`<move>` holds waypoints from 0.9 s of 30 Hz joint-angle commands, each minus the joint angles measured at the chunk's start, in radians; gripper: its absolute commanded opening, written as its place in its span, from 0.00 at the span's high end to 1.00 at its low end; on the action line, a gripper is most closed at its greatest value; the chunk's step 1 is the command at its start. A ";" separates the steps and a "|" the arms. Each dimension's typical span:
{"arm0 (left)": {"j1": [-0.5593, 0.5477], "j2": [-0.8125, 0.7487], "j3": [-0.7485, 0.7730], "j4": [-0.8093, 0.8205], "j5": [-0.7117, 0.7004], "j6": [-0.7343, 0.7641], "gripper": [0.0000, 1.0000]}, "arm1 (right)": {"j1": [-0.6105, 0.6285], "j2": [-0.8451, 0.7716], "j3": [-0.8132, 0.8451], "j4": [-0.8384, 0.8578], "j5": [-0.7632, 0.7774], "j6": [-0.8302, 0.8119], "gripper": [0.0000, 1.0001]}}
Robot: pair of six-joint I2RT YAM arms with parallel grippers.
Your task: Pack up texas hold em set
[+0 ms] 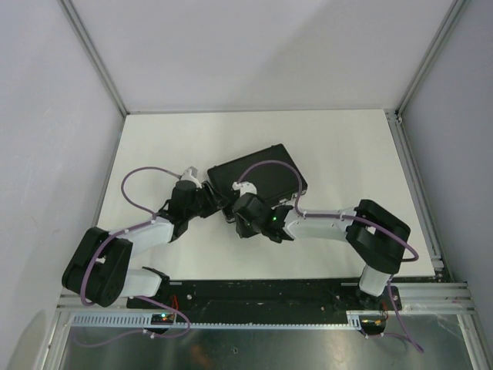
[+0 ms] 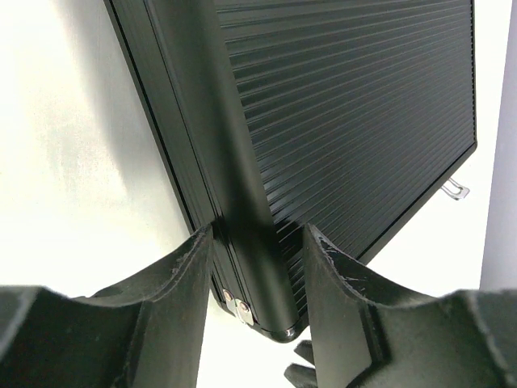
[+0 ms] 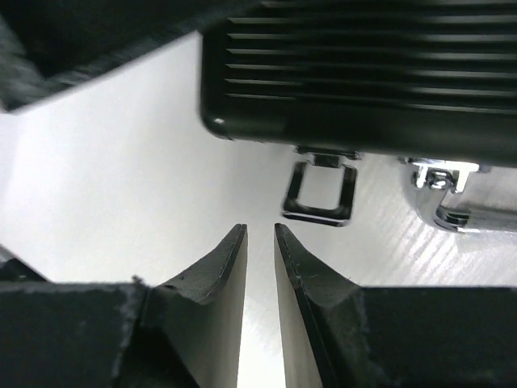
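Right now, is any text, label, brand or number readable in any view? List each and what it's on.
No readable text in any view.
Case: plain black ribbed surface, no print or logo showing.
Black latch loop: unmarked.
Chrome fitting: blurred, no marks can be made out.

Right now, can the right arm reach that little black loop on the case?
Probably yes. The black loop hangs off the case edge just ahead of the right gripper, with only bare table between them.
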 commanded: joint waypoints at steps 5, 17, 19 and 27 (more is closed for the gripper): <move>-0.006 0.047 -0.046 -0.220 -0.066 0.098 0.50 | -0.004 0.019 0.008 -0.061 0.063 0.000 0.74; -0.005 0.023 -0.052 -0.220 -0.067 0.098 0.47 | 0.005 -0.217 -0.015 -0.054 0.113 -0.081 0.33; -0.006 0.019 -0.052 -0.220 -0.066 0.098 0.46 | -0.003 -0.216 -0.015 -0.053 0.105 -0.078 0.29; -0.006 0.014 -0.059 -0.220 -0.066 0.097 0.45 | -0.056 -0.152 0.004 -0.107 0.029 -0.010 0.43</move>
